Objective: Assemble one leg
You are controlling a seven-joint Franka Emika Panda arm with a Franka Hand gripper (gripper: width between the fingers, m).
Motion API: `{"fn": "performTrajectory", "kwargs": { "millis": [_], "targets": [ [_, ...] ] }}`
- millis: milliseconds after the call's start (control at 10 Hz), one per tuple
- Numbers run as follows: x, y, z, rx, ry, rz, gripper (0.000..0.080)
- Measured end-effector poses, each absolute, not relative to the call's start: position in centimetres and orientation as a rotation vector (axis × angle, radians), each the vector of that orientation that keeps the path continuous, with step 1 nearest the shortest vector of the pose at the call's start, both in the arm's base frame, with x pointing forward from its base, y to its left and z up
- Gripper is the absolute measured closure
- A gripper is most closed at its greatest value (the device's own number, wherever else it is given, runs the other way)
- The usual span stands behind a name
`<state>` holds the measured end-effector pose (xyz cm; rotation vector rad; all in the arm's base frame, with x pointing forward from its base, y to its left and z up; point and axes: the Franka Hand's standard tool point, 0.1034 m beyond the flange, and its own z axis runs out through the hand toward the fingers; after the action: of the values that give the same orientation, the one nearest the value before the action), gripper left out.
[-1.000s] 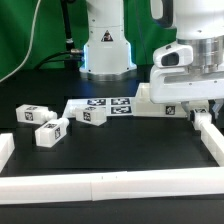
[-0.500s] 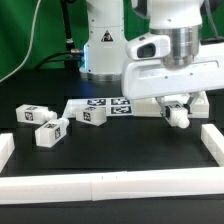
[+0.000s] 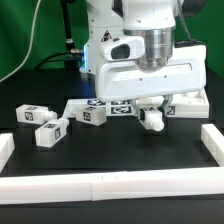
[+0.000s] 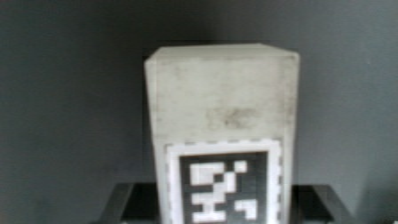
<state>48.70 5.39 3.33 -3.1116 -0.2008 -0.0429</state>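
One leg point(image 4: 217, 105) in claw point(image 3: 150, 111) over black table point(image 3: 120, 162)

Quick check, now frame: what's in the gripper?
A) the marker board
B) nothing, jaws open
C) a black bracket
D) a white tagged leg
D: the wrist view shows a white leg with a marker tag on its face, sitting right between the fingers, and in the exterior view a white piece hangs under the gripper.

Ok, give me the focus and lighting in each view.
Wrist view: the held white leg takes up the middle of the frame, slightly soft, its tag blurred, the background dark. Exterior view: even light, the white arm bright and nearly washed out, the black table showing only faint shadows, a loose leg fairly crisp.
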Motion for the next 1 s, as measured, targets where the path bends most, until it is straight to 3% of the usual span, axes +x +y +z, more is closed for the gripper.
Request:
{"fn": "performTrajectory", "kwargs": {
  "millis": [400, 700, 1000],
  "targets": [
    [48.7, 5.0, 3.2, -3.113, -0.211, -0.039, 0.0514],
    [51.5, -2.5, 2.8, -3.099, -0.507, -0.03, 0.0514],
    [53.8, -6.4, 1.3, -3.099, -0.603, -0.07, 0.0512]
  ]
}}
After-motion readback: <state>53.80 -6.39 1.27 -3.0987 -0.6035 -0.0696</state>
